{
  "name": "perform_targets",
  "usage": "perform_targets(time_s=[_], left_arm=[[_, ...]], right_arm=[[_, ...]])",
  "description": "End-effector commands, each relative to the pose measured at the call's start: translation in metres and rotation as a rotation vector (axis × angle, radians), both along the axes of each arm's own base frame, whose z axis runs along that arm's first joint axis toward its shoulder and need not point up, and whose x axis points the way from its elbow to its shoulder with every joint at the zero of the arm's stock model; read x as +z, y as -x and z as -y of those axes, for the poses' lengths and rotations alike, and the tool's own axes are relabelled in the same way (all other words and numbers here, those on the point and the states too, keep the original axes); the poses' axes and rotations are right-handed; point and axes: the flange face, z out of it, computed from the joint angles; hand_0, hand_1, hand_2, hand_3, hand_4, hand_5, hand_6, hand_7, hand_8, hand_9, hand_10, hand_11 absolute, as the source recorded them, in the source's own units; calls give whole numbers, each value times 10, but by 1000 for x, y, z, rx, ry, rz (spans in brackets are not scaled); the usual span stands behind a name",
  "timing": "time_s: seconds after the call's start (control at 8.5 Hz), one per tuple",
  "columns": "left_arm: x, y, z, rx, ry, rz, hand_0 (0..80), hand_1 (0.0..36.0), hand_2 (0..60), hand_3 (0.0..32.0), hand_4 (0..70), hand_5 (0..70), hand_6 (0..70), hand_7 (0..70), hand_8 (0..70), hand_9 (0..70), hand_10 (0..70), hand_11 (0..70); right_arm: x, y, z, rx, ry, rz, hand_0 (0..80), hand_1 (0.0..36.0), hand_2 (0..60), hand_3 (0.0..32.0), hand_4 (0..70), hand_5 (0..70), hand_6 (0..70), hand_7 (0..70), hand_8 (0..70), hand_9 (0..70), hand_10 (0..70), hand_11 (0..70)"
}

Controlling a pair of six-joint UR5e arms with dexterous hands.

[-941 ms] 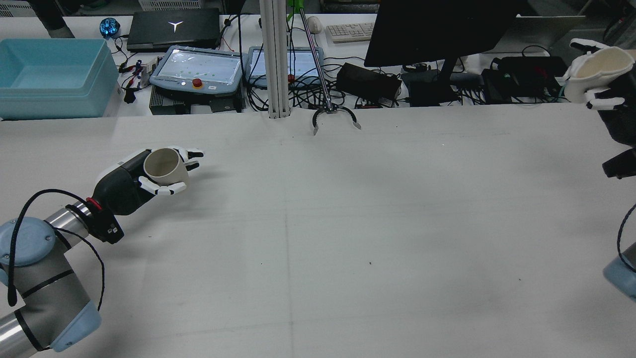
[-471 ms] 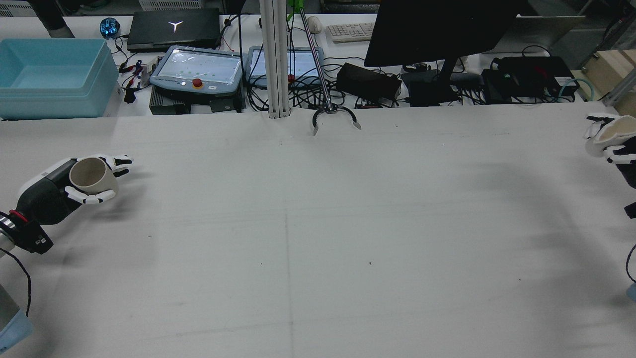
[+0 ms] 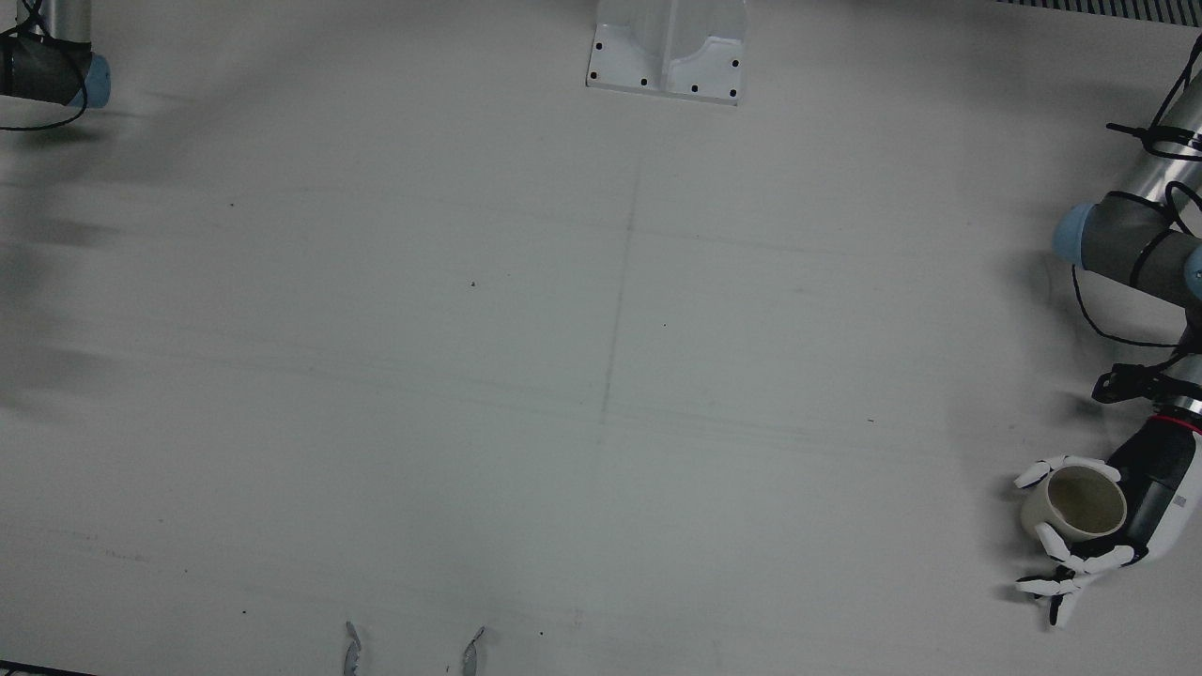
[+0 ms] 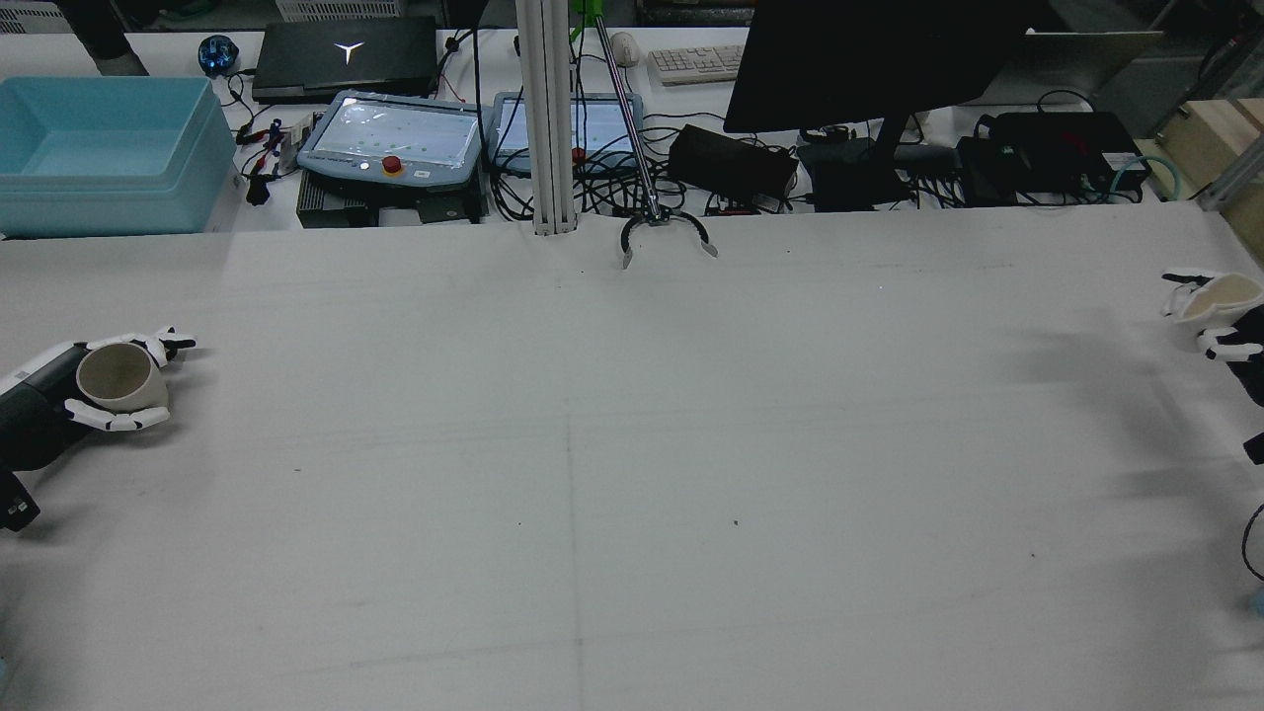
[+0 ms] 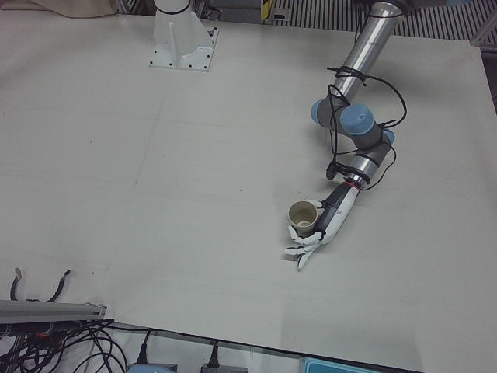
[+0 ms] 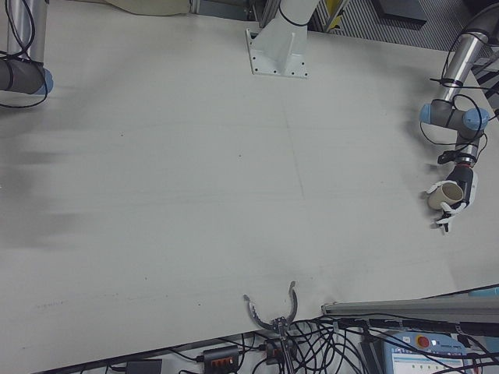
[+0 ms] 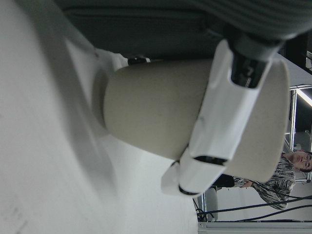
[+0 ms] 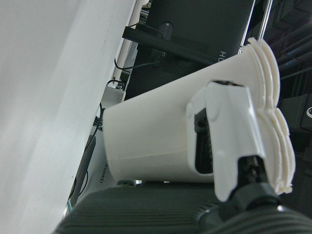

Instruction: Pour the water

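My left hand [image 4: 39,395] is shut on a beige cup [image 4: 114,380], held upright and low at the table's far left edge. The cup also shows in the front view [image 3: 1080,512], the left-front view [image 5: 304,219] and the right-front view [image 6: 446,192]. In the left hand view the fingers [image 7: 224,126] wrap the cup [image 7: 146,112]. My right hand [image 4: 1239,331] is shut on a white cup [image 4: 1220,301] at the far right edge, tilted a little. In the right hand view a finger [image 8: 224,146] lies across this cup [image 8: 151,141]. The two cups are far apart.
The white table [image 4: 632,444] lies between the hands. A black claw tool [image 4: 667,232] hangs at the far edge. Behind it are a blue bin [image 4: 99,148], teach pendants [image 4: 395,138] and a monitor [image 4: 869,59]. A white mount [image 3: 669,47] stands on the robot's side.
My left hand has moved left toward the table's edge with the beige cup. My right hand has come down from high at the right with the white cup.
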Motion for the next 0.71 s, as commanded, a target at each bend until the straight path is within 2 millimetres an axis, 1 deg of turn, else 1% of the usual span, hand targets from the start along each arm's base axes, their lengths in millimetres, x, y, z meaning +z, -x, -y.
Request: perform_targets(time_s=[0.0,0.12,0.24,0.35,0.47,0.59], left_arm=[[13,2,-6,-1,-16,27,742,261,38,0,393,272,188,192,57,24,34,72],[13,3,-5,-4,-20,23,759,257,13,0,397,198,185,187,55,23,32,69],[13,4,-5,-4,-21,22,720,247,5,0,394,38,175,175,49,21,26,60],[15,5,-6,-6,-19,27,714,241,0,0,374,0,165,156,45,17,19,51],[15,5,-5,-8,-21,28,668,234,0,0,318,0,153,137,38,13,14,43],[17,7,-5,-9,-19,30,627,217,0,0,282,0,146,126,33,11,10,37]], right_arm=[[13,-1,-4,6,31,-21,698,360,600,0,298,167,422,553,369,489,0,0],[9,0,-1,8,20,-14,736,360,571,0,263,156,371,473,322,429,0,0],[7,3,1,3,0,-4,659,317,202,0,107,115,210,196,142,162,0,0],[6,6,2,-6,-2,-7,606,245,4,0,4,84,93,0,19,2,0,0],[5,10,3,-14,-3,-11,577,211,0,110,0,73,48,0,0,0,0,0],[4,11,5,-18,-6,-9,564,194,0,246,0,69,26,0,0,0,0,0]])
